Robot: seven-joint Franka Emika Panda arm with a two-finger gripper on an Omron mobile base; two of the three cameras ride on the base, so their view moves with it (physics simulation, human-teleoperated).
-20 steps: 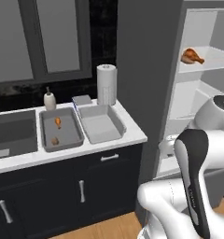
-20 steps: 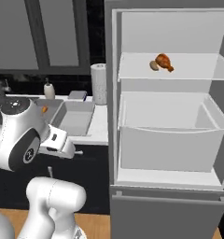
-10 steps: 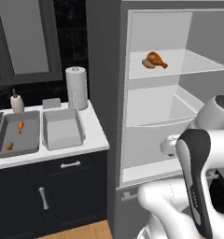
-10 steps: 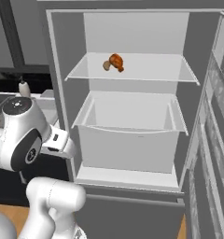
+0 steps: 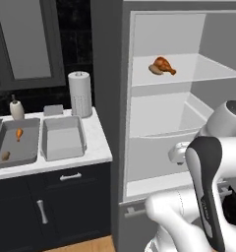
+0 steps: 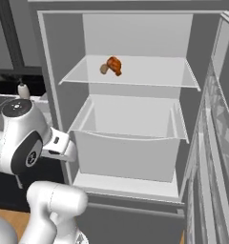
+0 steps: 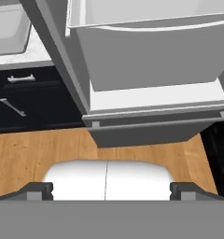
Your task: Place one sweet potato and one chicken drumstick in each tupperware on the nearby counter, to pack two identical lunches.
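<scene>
Tupperware sits in two grey trays side by side on the counter (image 5: 98,150) to your left of the open fridge (image 5: 127,123); the near tupperware (image 5: 63,138), the one closer to the fridge, has nothing visible in it; the far tupperware (image 5: 15,143) at the frame's left edge holds a small orange piece and a small brown piece, too small for you to identify. You see one chicken drumstick (image 5: 162,65) lying on the fridge's upper shelf (image 6: 150,76), with a brownish lump touching it on its left that may be a sweet potato, though you cannot be sure; below the shelf a pale drawer bin (image 6: 128,143) looks bare inside. On the counter behind the trays stand a paper towel roll (image 5: 80,93), a small soap bottle (image 5: 16,109) and a low grey block (image 5: 53,110). Your gripper (image 7: 107,189) hangs before the fridge at about the height of its drawer bin, pointing at the wood floor (image 7: 39,149), its fingertips (image 7: 39,189) spread wide apart, gripping nothing.
</scene>
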